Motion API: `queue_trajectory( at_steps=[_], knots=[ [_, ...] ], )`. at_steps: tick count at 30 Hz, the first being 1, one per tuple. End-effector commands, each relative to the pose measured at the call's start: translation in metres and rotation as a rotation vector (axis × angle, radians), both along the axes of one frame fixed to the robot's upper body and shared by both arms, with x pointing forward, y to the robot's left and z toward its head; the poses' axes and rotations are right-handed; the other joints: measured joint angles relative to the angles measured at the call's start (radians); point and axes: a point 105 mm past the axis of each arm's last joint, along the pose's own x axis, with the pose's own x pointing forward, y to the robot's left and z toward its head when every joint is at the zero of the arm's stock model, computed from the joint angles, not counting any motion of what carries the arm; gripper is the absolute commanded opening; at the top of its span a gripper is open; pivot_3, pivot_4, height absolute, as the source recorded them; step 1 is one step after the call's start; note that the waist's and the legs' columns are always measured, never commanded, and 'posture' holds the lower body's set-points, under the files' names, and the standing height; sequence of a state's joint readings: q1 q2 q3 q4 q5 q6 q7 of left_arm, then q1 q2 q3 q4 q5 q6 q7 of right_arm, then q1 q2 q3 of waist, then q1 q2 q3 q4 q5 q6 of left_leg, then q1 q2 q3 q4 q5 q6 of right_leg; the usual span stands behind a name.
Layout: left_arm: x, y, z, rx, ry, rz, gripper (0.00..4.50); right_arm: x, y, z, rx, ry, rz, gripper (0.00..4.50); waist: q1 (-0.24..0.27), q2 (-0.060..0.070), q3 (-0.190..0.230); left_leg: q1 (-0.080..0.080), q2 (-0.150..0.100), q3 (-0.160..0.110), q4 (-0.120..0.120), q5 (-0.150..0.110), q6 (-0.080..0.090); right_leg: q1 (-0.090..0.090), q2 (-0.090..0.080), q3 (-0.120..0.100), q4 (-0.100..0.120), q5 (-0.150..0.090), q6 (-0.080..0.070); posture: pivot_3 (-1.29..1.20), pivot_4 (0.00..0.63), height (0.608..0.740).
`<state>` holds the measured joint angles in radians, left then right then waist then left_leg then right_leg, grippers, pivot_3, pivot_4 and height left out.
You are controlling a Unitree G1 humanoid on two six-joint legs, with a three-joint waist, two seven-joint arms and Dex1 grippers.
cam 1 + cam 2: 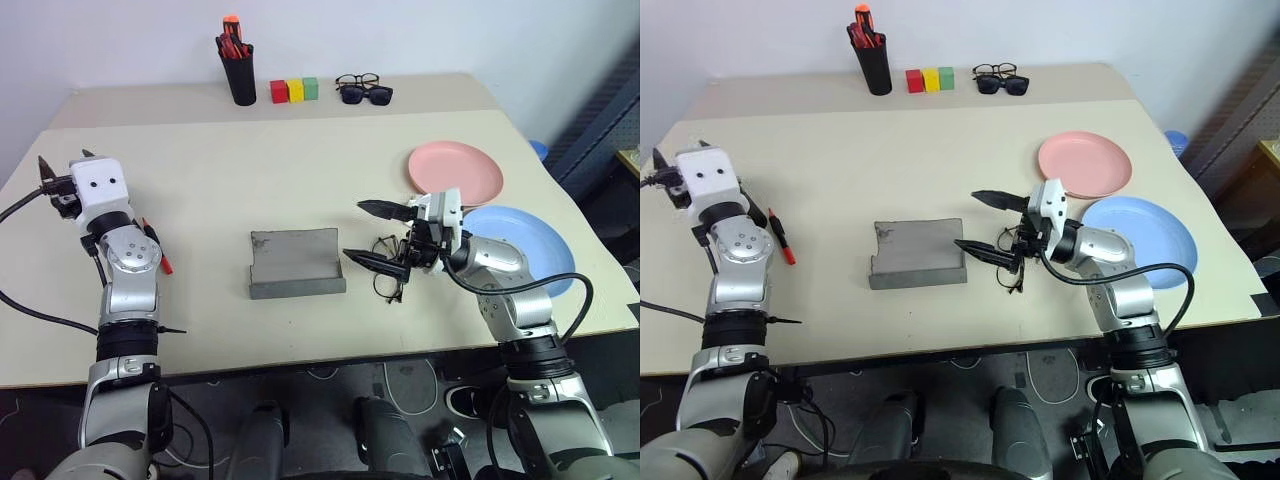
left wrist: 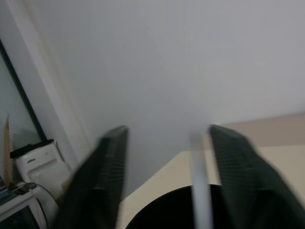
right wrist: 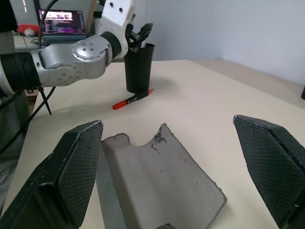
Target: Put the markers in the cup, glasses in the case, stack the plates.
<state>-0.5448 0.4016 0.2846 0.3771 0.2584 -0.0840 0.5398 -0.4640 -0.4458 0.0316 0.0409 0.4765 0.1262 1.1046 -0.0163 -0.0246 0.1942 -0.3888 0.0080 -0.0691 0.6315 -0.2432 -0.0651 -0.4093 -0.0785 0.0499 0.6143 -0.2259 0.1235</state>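
Left claw [image 3: 139, 36] hovers over the mouth of the cup [image 3: 139, 66], a wide black tapered cup standing near the left edge of the tabletop [image 1: 300, 160]. In the left wrist view its 2 fingers [image 2: 97, 181] stand apart, and a pale slim marker [image 2: 200, 186] shows blurred between them, upright above the cup's dark rim; whether a finger touches it cannot be told. The red marker [image 1: 158, 246] with a black section lies flat on the tabletop just beside the cup, on the side toward the middle.

Right claw [image 1: 375, 235] is spread wide, pointing across the tabletop toward the case [image 1: 296, 263]. One black finger reaches out above the glasses [image 1: 389, 270] and the other lies lower, next to the case's right end. The thin dark-framed glasses rest on the tabletop under this claw, just right of the case and not inside it.

The grey case lies open near the middle of the front half of the tabletop, its lid folded back and its inside bare.

The pink plate [image 1: 455, 171] and the blue plate [image 1: 530, 245] lie side by side at the right, edges close together, the pink one farther back; they are not stacked.

Along the back edge stand a tall black pen holder [image 1: 240, 75] with red-orange pens, 3 coloured blocks [image 1: 294, 90], and 2 other pairs of eyewear [image 1: 364, 88].
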Motion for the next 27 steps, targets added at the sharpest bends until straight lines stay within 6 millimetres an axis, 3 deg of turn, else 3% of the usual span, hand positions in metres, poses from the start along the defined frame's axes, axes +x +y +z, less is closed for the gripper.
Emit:
queue_trajectory(
  at_steps=[1,4,6,9,12,20,27],
  knots=[
    [-0.008,-0.008,0.017,0.007,-0.076,-0.061,3.18,-0.005,-0.005,0.011,0.008,-0.053,-0.007,4.48,0.000,0.000,0.000,0.000,0.000,0.000,0.000,0.000,0.000,0.000,0.000,0.000,0.000,0.000,0.000,0.00,0.150,0.740],
    [-0.013,-0.017,0.024,-0.074,-0.101,-0.152,3.18,-0.004,-0.005,0.011,0.009,-0.052,-0.014,4.48,0.000,0.000,0.000,0.000,0.000,0.000,0.000,0.000,0.000,0.000,0.000,0.000,0.000,0.000,0.000,0.00,0.150,0.740],
    [-0.014,-0.039,0.028,-0.179,-0.065,-0.330,3.18,-0.003,-0.007,0.011,0.009,-0.051,-0.022,4.48,-0.001,0.000,0.000,0.000,0.000,0.000,0.000,0.000,0.000,0.000,0.000,0.000,0.000,0.000,0.000,0.00,0.150,0.740],
    [-0.028,-0.073,0.016,-0.402,0.088,-0.598,3.18,-0.003,-0.007,0.008,0.009,-0.048,-0.025,4.48,-0.003,0.000,0.000,-0.001,0.000,0.000,0.000,0.000,0.000,0.000,0.000,0.000,0.000,0.000,0.000,0.00,0.150,0.740],
    [-0.043,-0.089,0.001,-0.501,0.243,-0.669,3.18,-0.003,-0.006,0.007,0.011,-0.046,-0.025,4.48,-0.005,0.000,0.000,0.000,0.000,-0.001,0.000,0.000,0.000,0.000,0.000,0.000,0.001,0.000,0.000,0.00,0.150,0.740],
    [-0.085,-0.063,-0.075,-0.799,0.494,-0.327,3.18,-0.002,-0.004,0.002,0.017,-0.038,-0.023,4.48,-0.026,0.000,0.000,0.001,0.000,-0.001,0.002,0.000,0.000,0.001,0.001,0.000,0.001,-0.003,-0.004,0.00,0.150,0.740],
    [-0.074,-0.042,-0.090,-0.886,0.494,-0.173,3.18,-0.001,-0.001,0.001,0.015,-0.033,-0.019,4.48,-0.026,0.000,0.000,0.001,0.000,-0.002,0.003,0.000,0.000,0.002,0.001,0.000,0.001,-0.004,-0.003,0.00,0.150,0.740]
  ],
)
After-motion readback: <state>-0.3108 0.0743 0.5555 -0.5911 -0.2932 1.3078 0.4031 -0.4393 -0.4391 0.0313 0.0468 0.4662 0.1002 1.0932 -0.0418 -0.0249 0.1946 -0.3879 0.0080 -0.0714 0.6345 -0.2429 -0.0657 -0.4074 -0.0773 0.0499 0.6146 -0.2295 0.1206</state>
